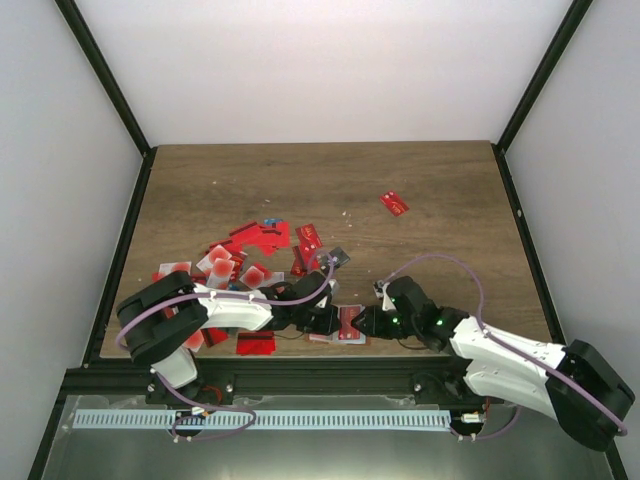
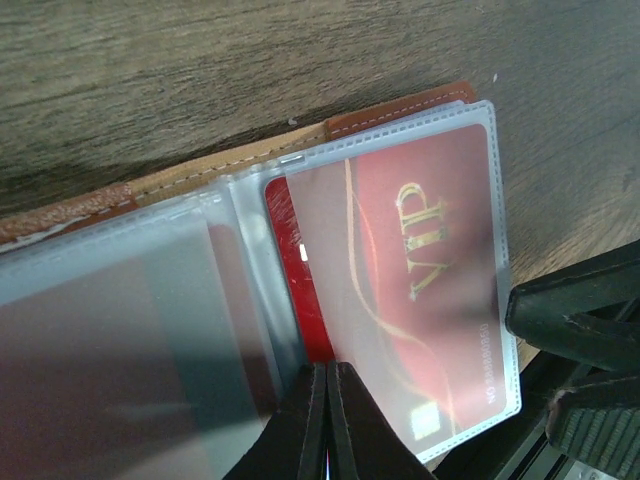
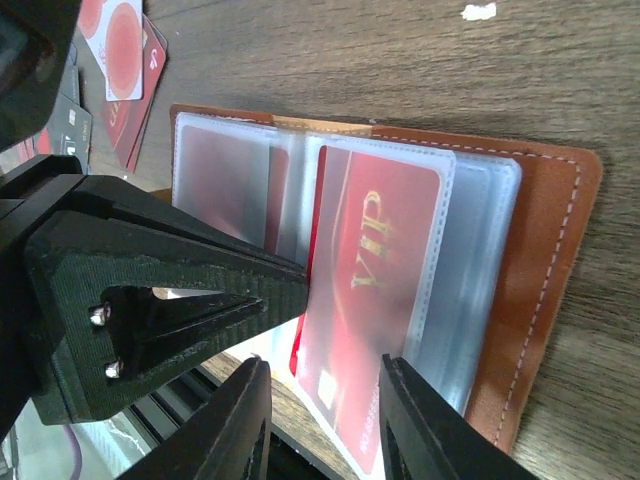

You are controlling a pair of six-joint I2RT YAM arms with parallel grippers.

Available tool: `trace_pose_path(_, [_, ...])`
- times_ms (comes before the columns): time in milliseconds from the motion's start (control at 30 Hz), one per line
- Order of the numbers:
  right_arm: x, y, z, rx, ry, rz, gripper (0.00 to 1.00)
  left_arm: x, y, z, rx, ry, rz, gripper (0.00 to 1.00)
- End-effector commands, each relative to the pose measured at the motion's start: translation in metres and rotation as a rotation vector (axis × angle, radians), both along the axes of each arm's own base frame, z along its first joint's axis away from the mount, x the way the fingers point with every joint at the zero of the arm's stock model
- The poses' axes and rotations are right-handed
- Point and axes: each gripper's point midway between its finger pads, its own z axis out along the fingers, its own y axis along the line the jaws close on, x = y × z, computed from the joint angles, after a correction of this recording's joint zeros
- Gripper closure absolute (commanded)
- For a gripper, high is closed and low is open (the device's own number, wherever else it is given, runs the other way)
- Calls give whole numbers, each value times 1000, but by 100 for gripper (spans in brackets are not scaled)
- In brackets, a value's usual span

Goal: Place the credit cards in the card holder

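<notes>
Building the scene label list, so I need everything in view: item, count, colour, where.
table: one, brown wood, under everything
credit cards: uncounted pile, mostly red, some white, left of centre
lone card: one, red, far right, apart from the pile
near-edge card: one, red, beside the left arm
VIP card: one, red, gold lettering, inside a clear holder sleeve
card holder: one, orange-brown, open at the near edge
left gripper: one, black, shut, tips at the holder's sleeves
right gripper: one, black, open, over the VIP card
</notes>
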Motion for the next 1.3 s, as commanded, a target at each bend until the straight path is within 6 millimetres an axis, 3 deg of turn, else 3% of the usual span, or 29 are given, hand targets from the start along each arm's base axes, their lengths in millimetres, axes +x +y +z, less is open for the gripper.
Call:
trace_pose_path(0, [2, 0, 0, -8, -12, -8, 66, -6, 7, -16, 57, 19, -12, 96])
trace_pose_path(367, [3, -11, 2, -22, -33, -55, 58, -7, 9, -17, 62, 21, -10, 96])
trace_pose_path(733, [-2, -3, -12, -3, 14, -28, 58, -7, 8, -17, 59, 21, -11, 96])
trace_pose_path(1267, [0, 11, 3, 49, 4, 14, 65, -5, 4, -15, 51, 15, -18, 96])
